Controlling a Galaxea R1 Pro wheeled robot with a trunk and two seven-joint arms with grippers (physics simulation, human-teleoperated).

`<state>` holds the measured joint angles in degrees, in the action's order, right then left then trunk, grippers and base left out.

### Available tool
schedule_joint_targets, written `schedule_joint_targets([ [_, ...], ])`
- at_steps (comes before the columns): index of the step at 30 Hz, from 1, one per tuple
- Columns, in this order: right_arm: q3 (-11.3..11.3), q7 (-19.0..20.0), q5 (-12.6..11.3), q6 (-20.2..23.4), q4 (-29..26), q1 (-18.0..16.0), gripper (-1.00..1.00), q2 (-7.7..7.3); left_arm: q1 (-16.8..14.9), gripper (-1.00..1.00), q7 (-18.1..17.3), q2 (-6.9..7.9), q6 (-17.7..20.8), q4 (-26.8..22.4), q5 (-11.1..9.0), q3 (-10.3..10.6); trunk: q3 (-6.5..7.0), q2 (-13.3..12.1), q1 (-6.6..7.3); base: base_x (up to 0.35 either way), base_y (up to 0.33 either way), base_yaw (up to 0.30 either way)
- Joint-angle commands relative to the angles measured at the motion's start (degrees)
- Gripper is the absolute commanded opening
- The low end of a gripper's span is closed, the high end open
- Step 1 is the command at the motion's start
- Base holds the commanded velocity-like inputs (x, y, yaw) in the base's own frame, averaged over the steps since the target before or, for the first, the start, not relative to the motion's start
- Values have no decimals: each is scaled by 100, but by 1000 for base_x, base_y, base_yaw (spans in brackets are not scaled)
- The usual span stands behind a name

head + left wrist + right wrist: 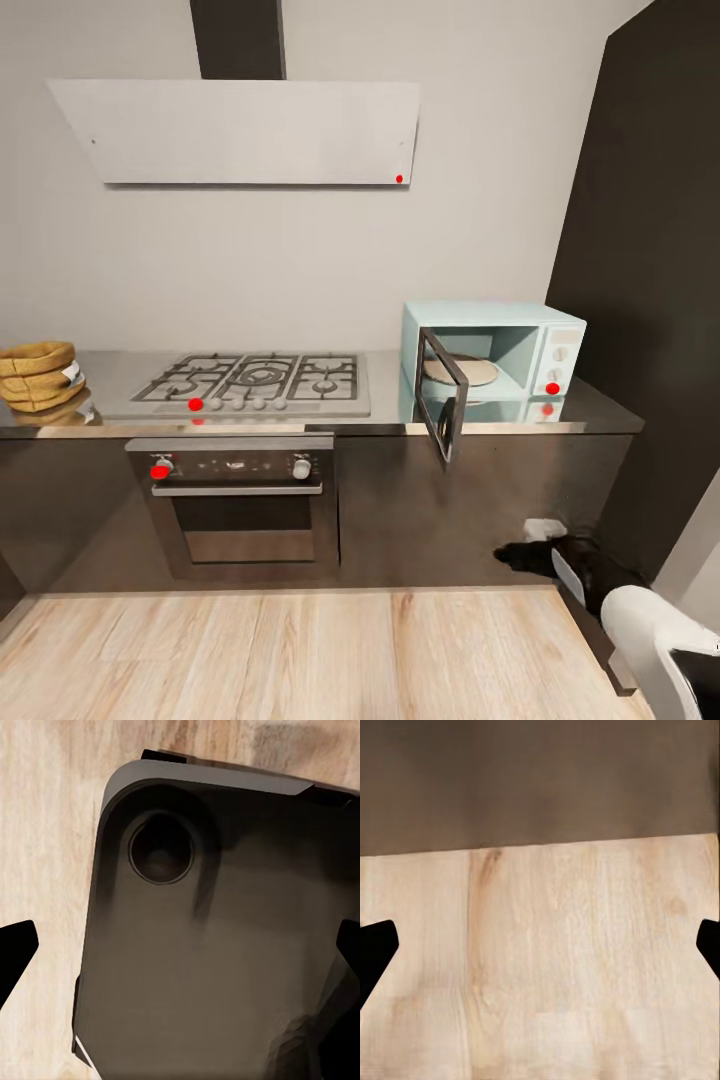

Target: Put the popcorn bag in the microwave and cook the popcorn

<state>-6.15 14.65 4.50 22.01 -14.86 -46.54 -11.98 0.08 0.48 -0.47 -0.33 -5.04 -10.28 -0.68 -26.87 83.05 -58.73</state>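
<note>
The tan-brown popcorn bag (38, 375) sits on the grey countertop (110, 372) at the far left, partly cut by the picture's edge. At the counter's right end stands the pale-blue microwave (495, 355), its dark glass door (443, 397) swung open toward me and a round plate inside. My right arm (645, 625) hangs low at the lower right, over the floor. My right gripper (540, 952) is open above wood floor near the cabinet base. My left gripper (180, 952) is open too, facing my own dark base. No popcorn is visible.
A gas hob (255, 382) lies between bag and microwave, with a black oven (235, 500) below and a white hood (240, 130) above. A tall dark cabinet (650, 250) stands right of the microwave. Wood floor (300, 650) stretches in front of the cabinets.
</note>
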Motion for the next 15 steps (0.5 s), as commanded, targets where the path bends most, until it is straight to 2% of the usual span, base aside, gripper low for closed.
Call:
schedule_joint_targets([
  [1,-39,32,43,-354,624,-5,100,2,1,100,6,-2,-3,-6,-38,-4,-4,3,0,0,0,0],
  [3,-24,24,38,-973,1335,29,100,2,1,100,7,-4,-4,-2,-37,-3,-4,3,0,0,0,0],
  [4,-20,-4,37,-1127,1449,117,100,2,1,100,6,-5,-5,0,-38,-3,-4,3,0,0,0,0],
  [6,-16,-152,35,-1347,1586,645,100,17,1,100,8,-4,-5,2,-36,-2,-4,3,0,0,0,0],
  [7,-17,-243,36,-1413,1619,1055,100,46,1,100,8,-5,-5,3,-39,-2,-4,3,0,0,0,0],
  [10,-17,-340,35,-1608,1650,1908,100,106,1,100,8,-4,-2,3,-42,-5,-4,3,0,0,0,0],
  [12,-17,-367,29,-1764,1657,2222,100,122,1,100,11,-5,-2,3,-43,-9,-4,3,0,0,0,0],
  [14,-23,-483,21,-1888,1660,2619,100,224,1,100,13,0,-2,3,-44,-10,-4,3,0,0,0,0],
  [15,-24,-557,19,-1908,1661,2711,100,281,1,100,13,1,-2,3,-44,-11,-4,3,0,0,0,0],
])
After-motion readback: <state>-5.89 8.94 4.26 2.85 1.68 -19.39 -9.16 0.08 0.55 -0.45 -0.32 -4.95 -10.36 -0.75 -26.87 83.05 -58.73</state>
